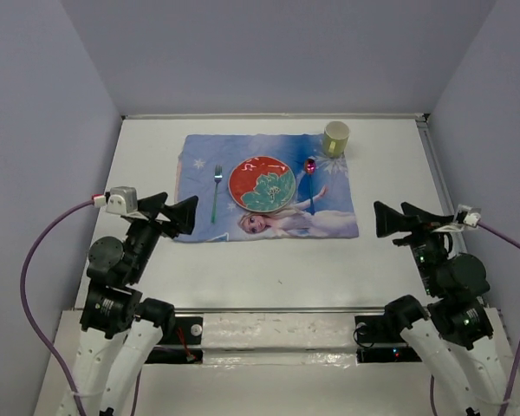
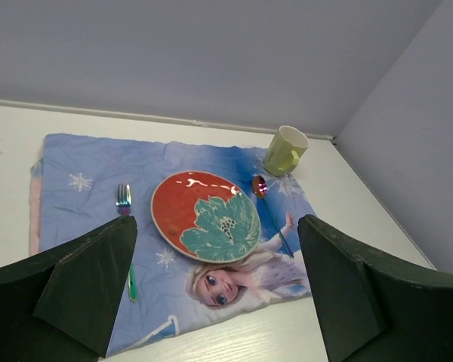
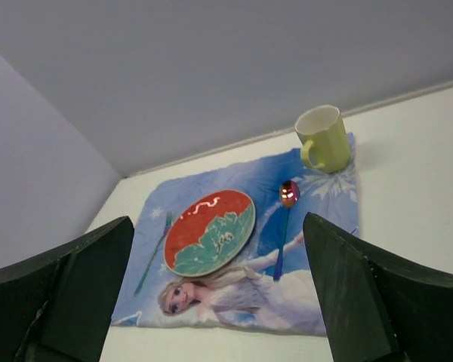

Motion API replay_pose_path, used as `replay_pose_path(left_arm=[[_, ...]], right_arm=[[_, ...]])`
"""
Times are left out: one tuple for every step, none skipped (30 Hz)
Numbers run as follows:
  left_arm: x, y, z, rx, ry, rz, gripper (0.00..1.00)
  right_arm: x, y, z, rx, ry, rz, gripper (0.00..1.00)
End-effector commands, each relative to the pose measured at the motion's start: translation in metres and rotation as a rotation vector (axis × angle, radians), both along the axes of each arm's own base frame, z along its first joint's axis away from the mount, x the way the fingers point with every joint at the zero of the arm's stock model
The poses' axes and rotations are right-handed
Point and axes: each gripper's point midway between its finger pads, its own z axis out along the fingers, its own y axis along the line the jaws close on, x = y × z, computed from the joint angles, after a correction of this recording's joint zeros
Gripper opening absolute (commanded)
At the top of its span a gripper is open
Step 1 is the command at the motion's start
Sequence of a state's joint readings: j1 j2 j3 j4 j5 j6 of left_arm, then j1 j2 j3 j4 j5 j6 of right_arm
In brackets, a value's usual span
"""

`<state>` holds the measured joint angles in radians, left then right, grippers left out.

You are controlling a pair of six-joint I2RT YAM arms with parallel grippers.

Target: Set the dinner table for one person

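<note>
Mug handle (image 3: pixel 308 154) in right wrist view, arm bases (image 1: pixel 113 308) overhead only

The left arm (image 1: pixel 113 295) and right arm (image 1: pixel 451 299) sit folded close to their bases, elbows bent. The left tool (image 1: pixel 175 211) and right tool (image 1: pixel 392 215) gape wide (nothing between the fingers), each aimed forward and inward.

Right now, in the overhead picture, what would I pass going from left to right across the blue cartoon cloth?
fork → red and green plate → spoon → pale green mug, which stands at the cloth's far right corner.
</note>
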<state>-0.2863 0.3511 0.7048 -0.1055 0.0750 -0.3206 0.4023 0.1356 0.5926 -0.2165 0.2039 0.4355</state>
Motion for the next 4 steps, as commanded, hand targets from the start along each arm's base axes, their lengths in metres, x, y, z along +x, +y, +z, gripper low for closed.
replay_pose_path(left_arm=[[-0.0044,-0.0131,-0.0083,0.0,-0.022,-0.079,0.99],[-0.0047,-0.013,-0.0095,0.005,-0.023,-0.08,0.99],[-0.0053,-0.0128,-0.0089,0.006,-0.026,-0.08,0.99],[-0.0058,-0.0122,-0.0068,0.006,-0.033,-0.078,0.99]], right_arm=[[0.0115,0.0104,-0.0151,-0.025,0.089,0.028,1.0],[0.0121,0.0114,-0.0144,-0.024,0.092,0.032,1.0],[0.0133,0.0118,-0.0122,-0.018,0.09,0.031,1.0],[0.0147,0.0121,-0.0089,-0.018,0.09,0.03,1.0]])
